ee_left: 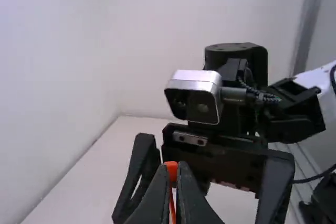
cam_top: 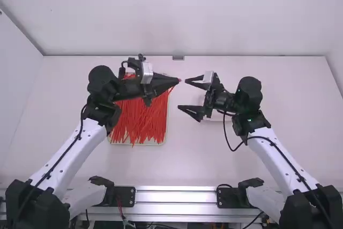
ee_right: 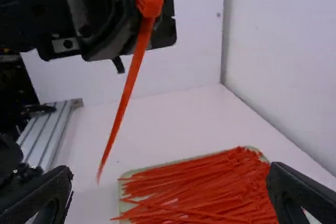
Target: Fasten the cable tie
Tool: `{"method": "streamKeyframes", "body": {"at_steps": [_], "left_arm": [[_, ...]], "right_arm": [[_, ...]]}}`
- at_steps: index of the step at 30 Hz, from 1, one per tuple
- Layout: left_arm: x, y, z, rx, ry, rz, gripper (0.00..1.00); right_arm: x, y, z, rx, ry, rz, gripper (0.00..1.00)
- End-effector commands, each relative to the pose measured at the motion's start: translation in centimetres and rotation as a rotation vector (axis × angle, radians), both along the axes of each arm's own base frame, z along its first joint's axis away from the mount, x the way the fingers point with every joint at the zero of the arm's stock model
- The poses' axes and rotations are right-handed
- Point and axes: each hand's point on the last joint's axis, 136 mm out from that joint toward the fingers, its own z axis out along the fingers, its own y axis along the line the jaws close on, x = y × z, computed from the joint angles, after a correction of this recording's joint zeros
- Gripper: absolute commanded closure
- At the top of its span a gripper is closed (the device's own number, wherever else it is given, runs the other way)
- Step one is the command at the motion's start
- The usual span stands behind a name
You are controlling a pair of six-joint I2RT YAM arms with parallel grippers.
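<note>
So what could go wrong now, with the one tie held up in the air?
The cable tie is pinched only near its head by the left gripper, so it may twist or slip when pulled. Its tail hangs free and thin; the open right gripper could miss it or push it aside.

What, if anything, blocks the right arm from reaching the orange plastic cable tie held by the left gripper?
Likely nothing, so yes: the orange cable tie hangs free from the left gripper, and the open right gripper faces it unobstructed.

Orange-red cable tie, blk fingers, wht table.
</note>
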Motion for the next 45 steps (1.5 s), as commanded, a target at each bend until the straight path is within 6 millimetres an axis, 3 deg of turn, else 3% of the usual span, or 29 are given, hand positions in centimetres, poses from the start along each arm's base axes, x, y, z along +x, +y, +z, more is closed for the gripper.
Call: {"method": "streamKeyframes", "body": {"at_steps": [1, 4, 8, 18, 22, 33, 37, 39, 42, 45], "left_arm": [[-1.4, -0.5, 1.0, 0.002, -0.071, -0.084, 0.99], [-2.1, -0.6, 1.7, -0.018, -0.087, -0.136, 0.98], [-1.0, -0.6, 2.5, -0.071, -0.066, -0.112, 0.98], [-1.5, -0.6, 4.9, -0.214, -0.084, -0.184, 0.99], [-0.7, -0.4, 5.2, -0.271, -0.065, -0.172, 0.98], [0.8, -3.5, 5.9, -0.174, -0.02, -0.26, 0.98], [1.2, -3.9, 6.1, -0.147, -0.035, -0.256, 0.99], [1.0, -4.0, 6.1, -0.149, -0.051, -0.259, 0.98], [0.7, -4.0, 6.0, -0.155, -0.071, -0.264, 0.98], [0.3, -3.9, 6.2, -0.167, -0.077, -0.27, 0.98]], "right_arm": [[-0.5, 0.2, 1.7, 0.016, -0.045, 0.041, 0.01], [-1.0, 0.3, 2.0, 0.022, -0.07, 0.075, 0.0], [-2.2, 0.4, 2.7, 0.034, -0.122, 0.142, 0.04], [-2.2, 0.3, 3.5, 0.047, -0.184, 0.134, 0.04], [-2.2, 0.3, 3.9, 0.054, -0.213, 0.133, 0.03], [-1.2, 1.3, 4.3, 0.066, -0.213, 0.05, 0.02], [-1.1, 1.3, 4.3, 0.066, -0.214, 0.048, 0.09], [-0.8, 1.0, 4.3, 0.065, -0.214, 0.036, 0.22], [-0.7, 0.8, 4.3, 0.065, -0.206, 0.031, 0.34], [-0.4, 0.5, 4.4, 0.069, -0.19, 0.017, 0.36]]}}
